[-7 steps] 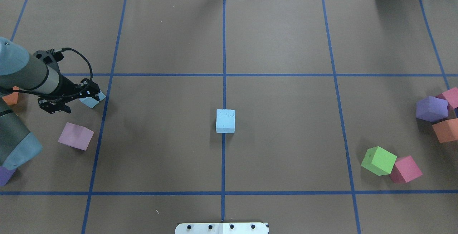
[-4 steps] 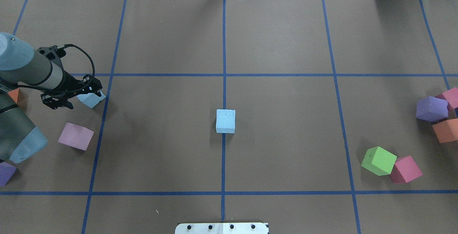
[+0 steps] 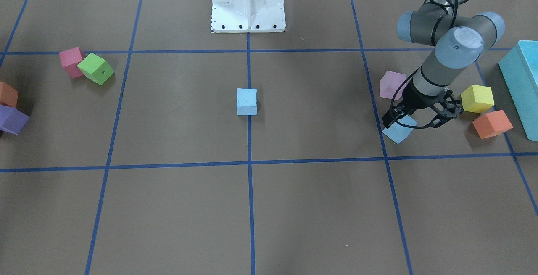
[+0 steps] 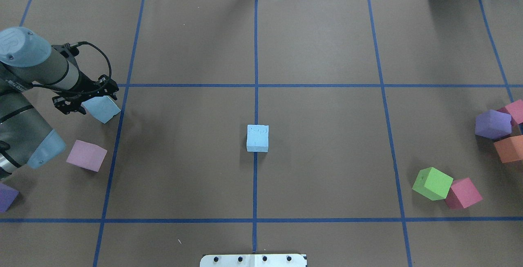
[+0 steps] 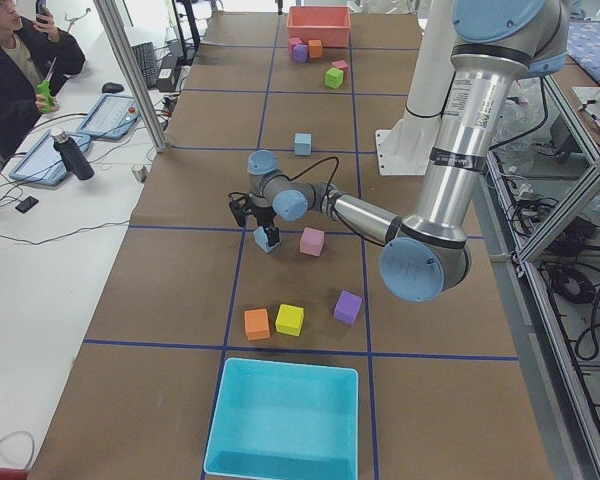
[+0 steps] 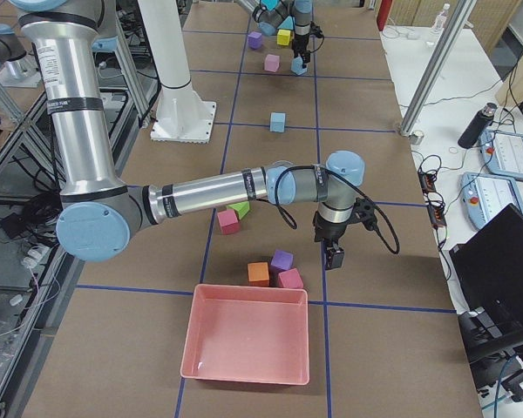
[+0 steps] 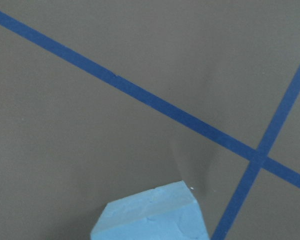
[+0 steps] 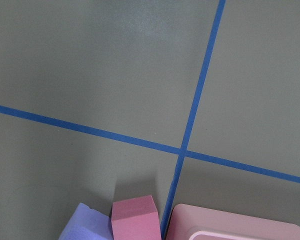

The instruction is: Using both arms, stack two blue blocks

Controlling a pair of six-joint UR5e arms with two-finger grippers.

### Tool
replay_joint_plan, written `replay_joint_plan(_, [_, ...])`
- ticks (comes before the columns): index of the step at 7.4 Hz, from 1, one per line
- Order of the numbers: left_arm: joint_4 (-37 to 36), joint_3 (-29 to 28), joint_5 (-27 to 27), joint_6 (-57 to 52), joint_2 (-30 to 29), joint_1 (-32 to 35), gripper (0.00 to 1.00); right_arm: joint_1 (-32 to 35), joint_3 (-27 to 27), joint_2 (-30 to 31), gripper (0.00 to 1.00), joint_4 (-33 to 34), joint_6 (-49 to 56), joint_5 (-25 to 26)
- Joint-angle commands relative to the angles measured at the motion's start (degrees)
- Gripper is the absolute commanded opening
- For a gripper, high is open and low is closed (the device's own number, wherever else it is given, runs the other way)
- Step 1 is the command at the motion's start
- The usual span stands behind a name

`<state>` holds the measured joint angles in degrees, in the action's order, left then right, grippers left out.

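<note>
One pale blue block [image 4: 258,138] lies on the centre tape line, also in the front view [image 3: 246,101]. The other blue block [image 4: 101,109] lies on the table at the left, also in the front view [image 3: 399,130] and at the bottom edge of the left wrist view [image 7: 152,215]. My left gripper [image 4: 90,100] is open and hangs just over this block, its jaws spread on either side; it also shows in the front view [image 3: 412,122]. My right gripper [image 6: 335,254] shows only in the exterior right view, and it is open.
Near the left arm lie a pink cube [image 4: 86,155], a purple cube [image 4: 6,197], a yellow cube [image 3: 477,98], an orange cube [image 3: 491,124] and a turquoise bin [image 3: 523,85]. At the right lie green [image 4: 432,183], red-pink [image 4: 463,193], purple [image 4: 493,124] and orange [image 4: 508,148] cubes, and a pink bin [image 6: 248,341].
My left arm and gripper have moved up in the overhead view, away from the robot's base, uncovering more of the left blue block. The block has stayed in place.
</note>
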<state>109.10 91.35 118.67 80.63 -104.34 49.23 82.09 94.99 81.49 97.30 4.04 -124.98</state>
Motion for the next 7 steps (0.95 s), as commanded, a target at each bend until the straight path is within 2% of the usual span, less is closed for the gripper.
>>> replay_joint_plan(1, [0.06, -1.17, -0.01, 0.06, -0.25, -0.01, 0.96, 0.00, 0.02, -0.01, 1.00, 0.00, 0.00, 0.00])
replay_joint_plan(2, [0.06, -1.18, -0.10, 0.06, -0.33, -0.19, 0.86, 0.00, 0.11, 0.07, 1.00, 0.00, 0.00, 0.00])
replay_joint_plan(5, [0.24, 0.13, -0.01, -1.26, -0.42, -0.45, 0.21, 0.00, -0.15, 0.07, 1.00, 0.00, -0.09, 0.00])
replay_joint_plan(6, [-0.63, 3.27, 0.42, -1.43, -0.95, -0.37, 0.06, 0.00, -0.24, 0.07, 1.00, 0.00, -0.09, 0.00])
replay_joint_plan(7, [-3.94, 5.05, 0.43, -1.44, -3.13, -0.28, 0.04, 0.00, -0.24, 0.07, 1.00, 0.00, -0.17, -0.17])
